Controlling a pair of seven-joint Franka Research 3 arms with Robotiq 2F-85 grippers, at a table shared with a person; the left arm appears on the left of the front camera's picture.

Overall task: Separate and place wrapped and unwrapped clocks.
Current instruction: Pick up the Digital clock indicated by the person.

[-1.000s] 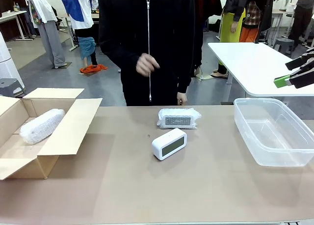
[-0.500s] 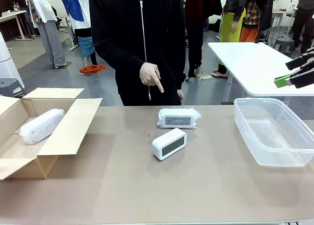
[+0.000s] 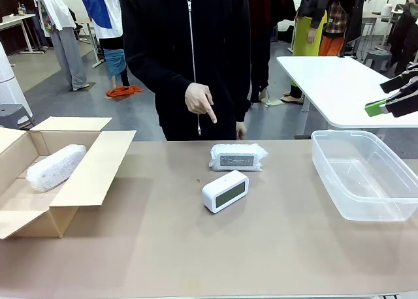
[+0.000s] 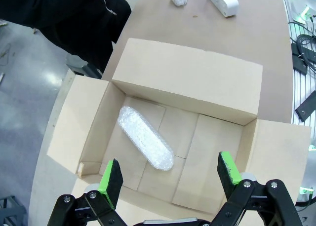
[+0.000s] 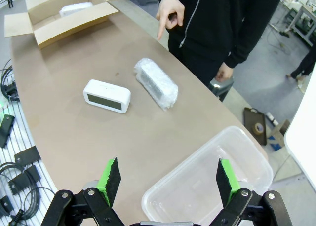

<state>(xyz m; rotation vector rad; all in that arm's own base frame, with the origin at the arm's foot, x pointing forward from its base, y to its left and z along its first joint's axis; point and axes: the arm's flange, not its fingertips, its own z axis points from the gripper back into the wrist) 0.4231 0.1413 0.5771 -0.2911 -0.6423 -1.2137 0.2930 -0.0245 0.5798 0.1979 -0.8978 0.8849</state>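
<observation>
Now the person's hand (image 3: 198, 98), loose a second ago, is pointing at the wrapped clock (image 3: 238, 157), likely next; left gripper (image 4: 170, 174) and right gripper (image 5: 165, 179) are hanging wide open, empty.

bare clock (image 3: 225, 190): glossy white plastic | wrapped clock (image 3: 238, 157): clear bubble wrap | box (image 3: 91, 168): matt brown cardboard | tub (image 3: 366, 211): clear smooth plastic | tabletop (image 3: 196, 253): matt tan

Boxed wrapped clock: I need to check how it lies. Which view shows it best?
Left wrist view: looks straight down on the whole clock in the box. Front view shows it obliquely; right wrist view, far off and small.
</observation>
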